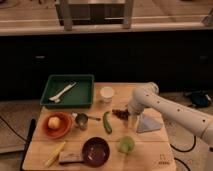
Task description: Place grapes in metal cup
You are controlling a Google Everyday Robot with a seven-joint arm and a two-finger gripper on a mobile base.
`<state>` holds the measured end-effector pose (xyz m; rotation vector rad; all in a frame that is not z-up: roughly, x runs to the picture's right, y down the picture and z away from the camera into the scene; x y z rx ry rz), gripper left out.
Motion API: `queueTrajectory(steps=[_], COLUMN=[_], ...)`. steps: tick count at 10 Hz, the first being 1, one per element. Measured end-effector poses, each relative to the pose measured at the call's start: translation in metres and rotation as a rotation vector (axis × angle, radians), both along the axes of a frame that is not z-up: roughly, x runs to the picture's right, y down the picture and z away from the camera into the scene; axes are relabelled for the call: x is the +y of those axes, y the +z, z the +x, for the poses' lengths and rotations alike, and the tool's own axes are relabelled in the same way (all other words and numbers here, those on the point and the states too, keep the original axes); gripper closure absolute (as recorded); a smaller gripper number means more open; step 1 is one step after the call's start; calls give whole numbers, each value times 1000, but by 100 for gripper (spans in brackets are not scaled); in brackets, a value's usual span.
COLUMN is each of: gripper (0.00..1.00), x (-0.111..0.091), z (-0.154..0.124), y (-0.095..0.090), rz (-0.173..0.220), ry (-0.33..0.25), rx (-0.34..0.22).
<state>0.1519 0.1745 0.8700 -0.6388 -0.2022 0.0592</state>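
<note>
1. The wooden worktop (150, 155) is pale, smooth and rectangular.
2. The grapes (119, 113) are a small dark knobbly bunch right of the worktop's centre, long axis running left to right.
3. The metal cup (81, 121) is a shiny grey cylinder, upright, left of centre, its handle pointing right toward a curved green cucumber (107, 122).
4. The gripper (131, 120) hangs from the white rounded arm, just right of the grapes; I cannot tell its grasp.
5. A green rectangular plastic tray (85, 96) sits at the far left corner.
</note>
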Motion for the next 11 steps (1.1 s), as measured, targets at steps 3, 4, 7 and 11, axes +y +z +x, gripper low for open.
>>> queueTrajectory(steps=[3, 4, 7, 11], gripper=[30, 42, 73, 100], x=[-3, -1, 5, 4], z=[-6, -8, -13, -12], y=[5, 7, 15, 13], rz=[-3, -9, -33, -37], ry=[-18, -25, -39, -45], rx=[-12, -17, -33, -34])
